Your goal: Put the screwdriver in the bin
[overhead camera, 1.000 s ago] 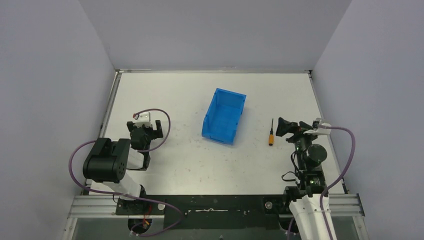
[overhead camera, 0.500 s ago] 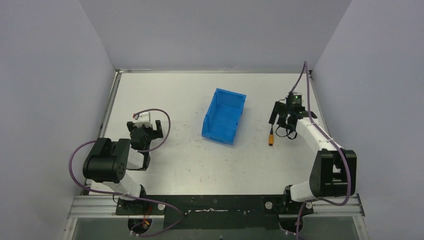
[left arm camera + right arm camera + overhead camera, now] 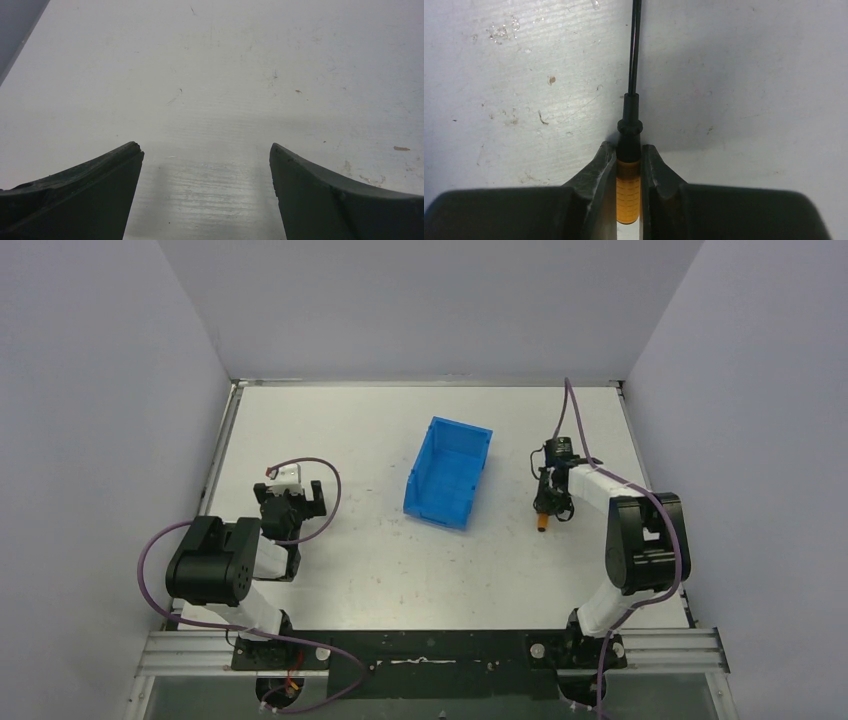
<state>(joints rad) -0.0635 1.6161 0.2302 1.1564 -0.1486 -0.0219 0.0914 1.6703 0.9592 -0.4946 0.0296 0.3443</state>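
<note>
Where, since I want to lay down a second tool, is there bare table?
The table is bare between the left gripper and the bin, along the far edge behind the bin, and across the near strip in front of it. It is tight right of the bin, where the right gripper grips the screwdriver.

Count log. One flat white table [image 3: 340, 440] is recorded. One small screwdriver [image 3: 628, 192], with an orange handle and a thin black shaft, is counted. One bright blue rectangular plastic bin [image 3: 460, 435] is counted. Two black-and-white jointed robot arms are noted: the left arm [image 3: 215, 575] and the right arm [image 3: 640, 550]. One two-finger gripper is carried per arm, two in total: left gripper [image 3: 205, 147], right gripper [image 3: 628, 150]. Two dark fingers [image 3: 75, 195] are seen on each, four altogether. Three plain grey walls [image 3: 430, 310] are counted.
</note>
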